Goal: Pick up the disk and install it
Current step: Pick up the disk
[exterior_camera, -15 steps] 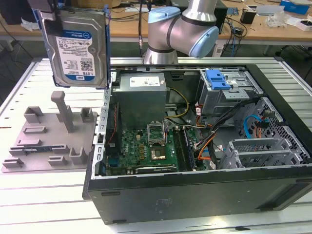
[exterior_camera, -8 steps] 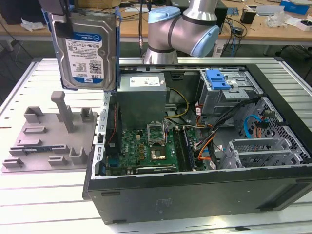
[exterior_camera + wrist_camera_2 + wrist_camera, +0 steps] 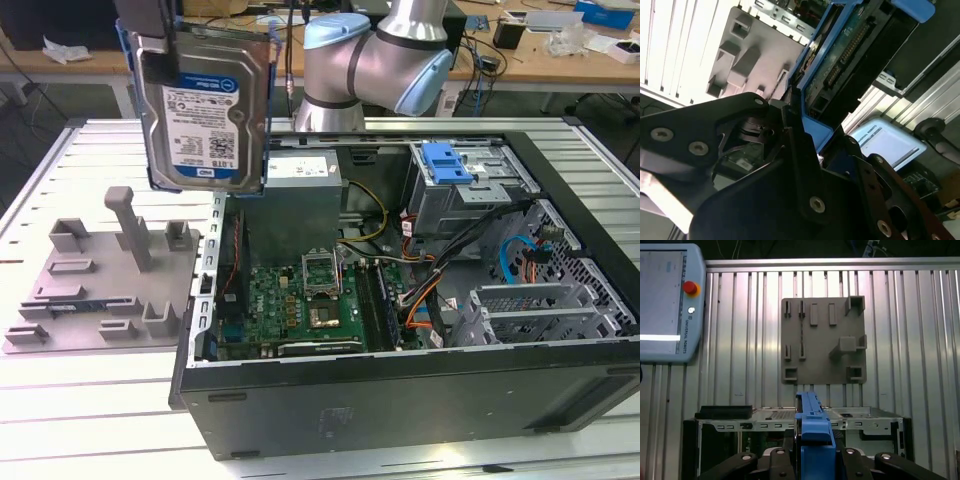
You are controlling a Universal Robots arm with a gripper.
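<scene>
The disk (image 3: 205, 100) hangs upright in the air, clear of everything below it. Its printed label faces the exterior view, and its blue frame runs down both long edges. The gripper (image 3: 160, 45) is closed on its upper end, with 2 dark fingers (image 3: 777, 460) pressing the flat faces from either side. In the second wrist view the disk's circuit-board side (image 3: 850, 55) shows.

The pick-up looks complete and the carry is in hand, with the install not yet done. The disk sits high over the side of the open computer case (image 3: 400, 400) that faces the grey plate (image 3: 100, 290). The plate has raised pegs and slots and lies on the exterior view's left.

My guess is that seating the disk calls for turning it to match the metal drive cage (image 3: 470, 195), the empty slotted one, at the near right of the case. It would have to pass the loose cables (image 3: 440, 270) and slide in square, or the frame could snag on the cage edge.

Inside the case are 1 green circuit board (image 3: 300, 300) and a grey power supply (image 3: 300, 200). Everything rests on a ribbed aluminium desk (image 3: 100, 420). A control tablet with a red button (image 3: 665, 305) lies on it, and the robot arm (image 3: 370, 60) rises behind the case. Beyond that are cluttered wooden workbenches (image 3: 560, 50).
</scene>
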